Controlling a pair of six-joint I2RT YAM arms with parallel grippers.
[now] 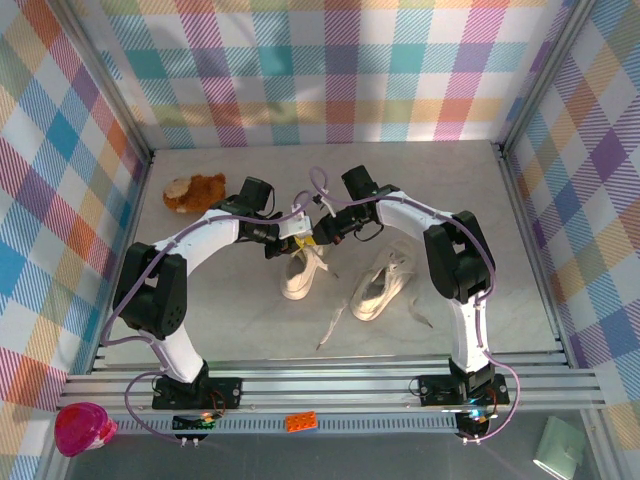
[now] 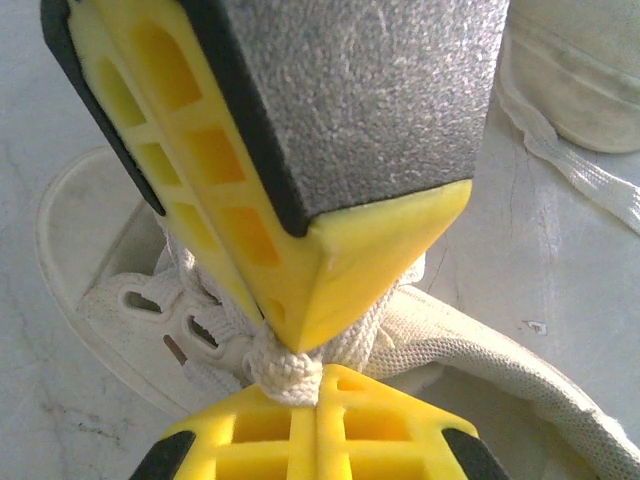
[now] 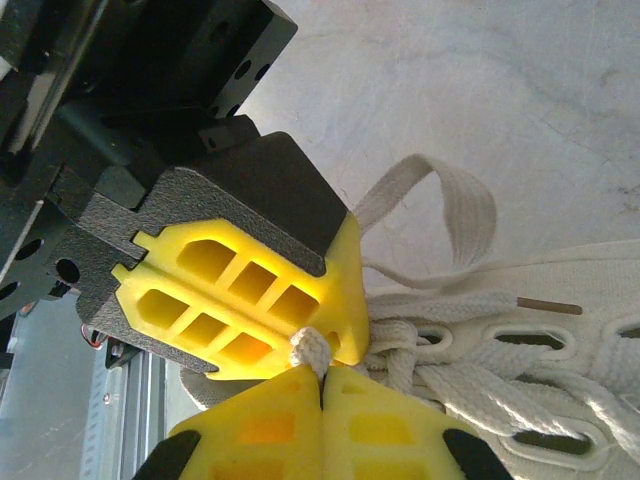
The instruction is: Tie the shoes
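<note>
Top external, mid-table: clamps white woven lace (image 2: 285,372) of one cream canvas low-top sneaker (image 1: 298,272) with left gripper (image 2: 318,385) and right gripper (image 3: 322,372), both pressed together. Seemingly mid-knot; second cream sneaker (image 1: 378,287) alongside, untied.

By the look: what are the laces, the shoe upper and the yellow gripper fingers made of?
The laces: flat woven white textile, likely cotton or polyester; weave ribs show. The shoe upper: cream woven canvas-like fabric, matte, stitched eyelet slots. The left gripper's fingers: yellow matte plastic with open ribbed pockets, perhaps printed or moulded; cannot tell which.
</note>
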